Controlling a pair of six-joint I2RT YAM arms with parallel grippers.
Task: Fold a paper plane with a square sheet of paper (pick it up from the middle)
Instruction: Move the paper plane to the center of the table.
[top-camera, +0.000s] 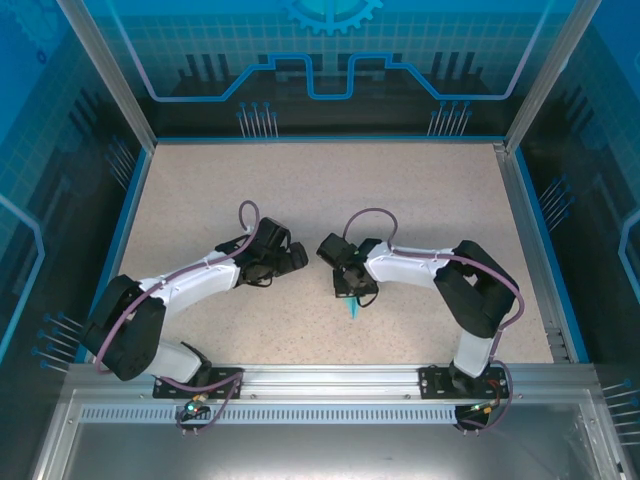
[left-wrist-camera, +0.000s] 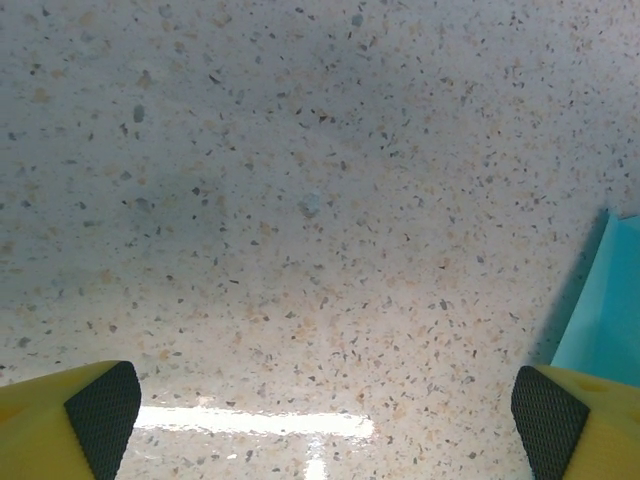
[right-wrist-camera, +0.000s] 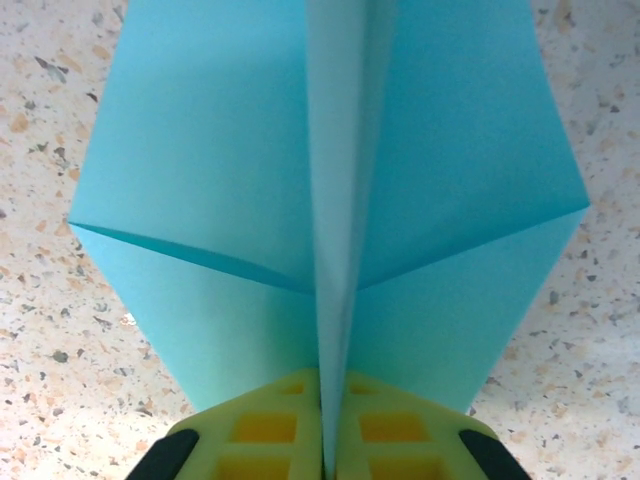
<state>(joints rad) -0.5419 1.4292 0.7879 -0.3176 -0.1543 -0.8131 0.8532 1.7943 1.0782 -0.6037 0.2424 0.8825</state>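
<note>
Where the 2 arms meet near the middle of the speckled counter (top-camera: 300, 190), the right pincer (right-wrist-camera: 328, 445) is clamped tight on the paper plane (right-wrist-camera: 200, 150). Its 2 yellow fingers (right-wrist-camera: 265, 430) are pressed together, with the raised centre fold of the light blue paper squeezed between them. In the right wrist view that fold runs straight up from the fingers as a narrow ridge, and 1 flap spreads out to each side of it. Each flap carries a slanting crease from its outer corner down toward the ridge. The outline is widest at those corners and tapers toward the fingers, with speckled surface showing on both sides.

From above, the right pincer (top-camera: 352, 288) points toward the near edge of the counter, and a small cyan tip of the plane (top-camera: 352, 312) pokes out just below it. The wrist hides the rest, so the paper may be resting on the surface or hanging just over it; I cannot tell which.

The left pincer (top-camera: 292, 258) sits just left of the right wrist, apart from it. In the left wrist view it (left-wrist-camera: 325, 415) stands wide apart, its black-padded fingertips (left-wrist-camera: 100, 415) in opposite lower corners with bare counter between them. A strip of the blue paper (left-wrist-camera: 612, 300) shows at the right edge, just above the right-hand fingertip.
</note>
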